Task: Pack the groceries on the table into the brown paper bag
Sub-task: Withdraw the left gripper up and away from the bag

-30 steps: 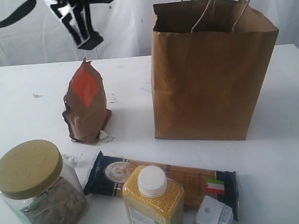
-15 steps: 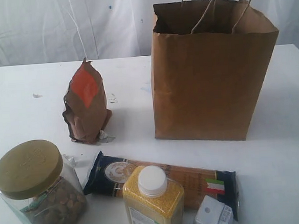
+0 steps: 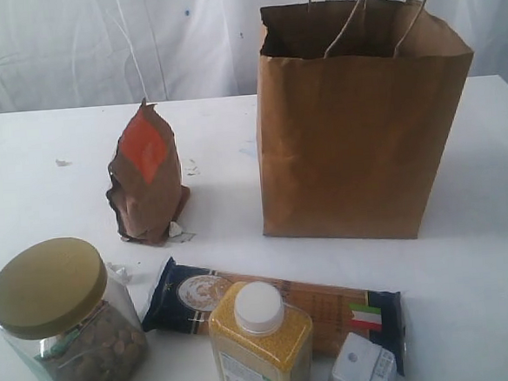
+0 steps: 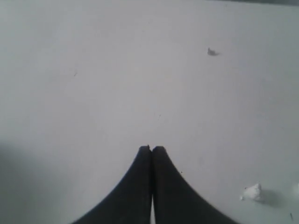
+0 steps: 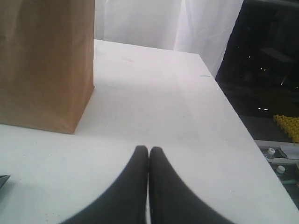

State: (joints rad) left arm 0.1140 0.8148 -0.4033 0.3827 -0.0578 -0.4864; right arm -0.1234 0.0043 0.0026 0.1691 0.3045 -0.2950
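Note:
The brown paper bag [image 3: 362, 117] stands upright and open-topped at the back right of the white table [image 3: 45, 196]; its side also shows in the right wrist view [image 5: 44, 65]. A brown orange-labelled pouch [image 3: 146, 176] stands left of it. Along the front lie a clear jar [image 3: 67, 321] with an olive lid, a spaghetti pack [image 3: 319, 304], a yellow-grain bottle [image 3: 260, 343] and a small white carton [image 3: 362, 368]. Neither arm shows in the exterior view. My left gripper [image 4: 152, 148] is shut and empty over bare tabletop. My right gripper [image 5: 148, 149] is shut and empty, right of the bag.
A white curtain [image 3: 139, 41] hangs behind the table. Small white crumbs [image 4: 252, 191] and a dark speck [image 4: 212, 52] lie on the tabletop. In the right wrist view the table's edge [image 5: 238, 121] drops off to a dark area.
A black arm that hung at the top left of the exterior view a second ago has left that view. The groceries and the bag have not moved.

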